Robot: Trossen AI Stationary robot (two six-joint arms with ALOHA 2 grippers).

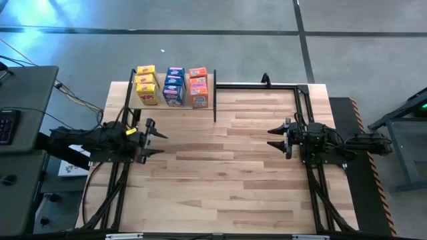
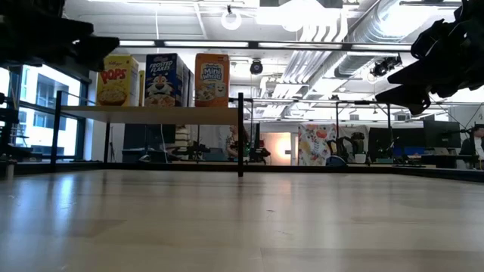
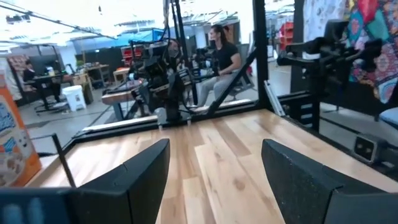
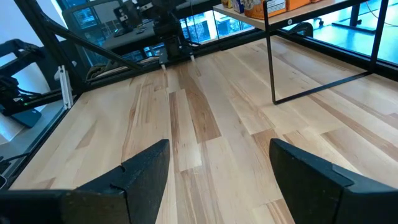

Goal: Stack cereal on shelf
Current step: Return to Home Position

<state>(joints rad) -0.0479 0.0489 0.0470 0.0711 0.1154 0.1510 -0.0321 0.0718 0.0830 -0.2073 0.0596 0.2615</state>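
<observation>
Cereal (image 1: pixel 172 85) all on shelf (image 2: pixel 166 115), ahead and sideways of left gripper's (image 1: pixel 162 143) spread empty fingers; right gripper (image 1: pixel 270 137), equally spread, sits farther.

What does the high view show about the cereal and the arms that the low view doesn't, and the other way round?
Only the high view shows that each colour's column is three deep: yellow boxes, blue boxes, orange boxes. It also shows the left gripper and right gripper, both open, over the table and apart from the shelf. Only the low view clearly shows the front boxes' printed faces, the shelf's black posts and the room behind. Both show the three colours side by side on the shelf.
</observation>
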